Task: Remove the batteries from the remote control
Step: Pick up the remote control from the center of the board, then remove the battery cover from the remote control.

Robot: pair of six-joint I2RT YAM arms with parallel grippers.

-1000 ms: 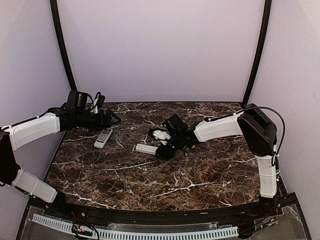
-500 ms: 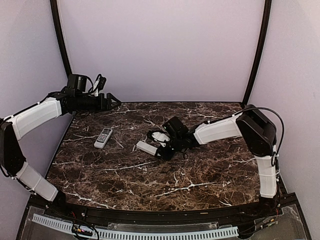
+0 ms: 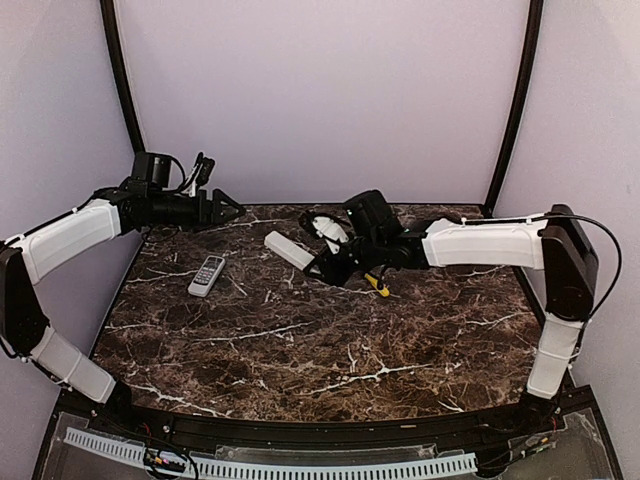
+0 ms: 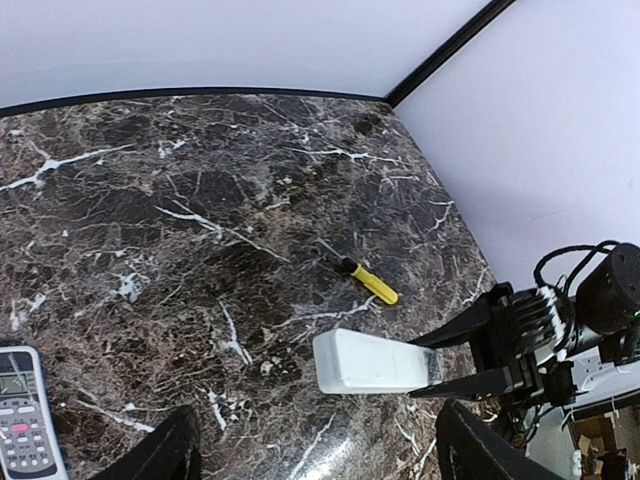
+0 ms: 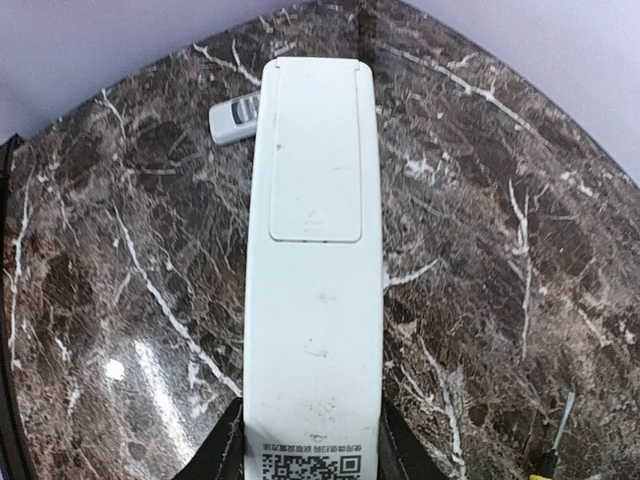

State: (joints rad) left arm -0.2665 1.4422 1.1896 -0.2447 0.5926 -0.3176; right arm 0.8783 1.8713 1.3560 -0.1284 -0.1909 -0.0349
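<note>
- right gripper (image 3: 322, 266) pinches one end of the remote (image 5: 315, 250), lifted off the table (image 3: 300, 350).
- cover (image 5: 315, 150) faces up and is shut, so the batteries sit hidden inside.
- the remote's long axis runs out toward the left gripper (image 3: 228, 208), whose fingers are spread. it's the arm nearer the free end, likely the one to pry.

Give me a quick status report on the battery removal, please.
Left gripper open, empty. Right gripper shut on white remote, cover still on; no batteries showing. Yellow-handled tool and grey remote on table, clear of both.
</note>
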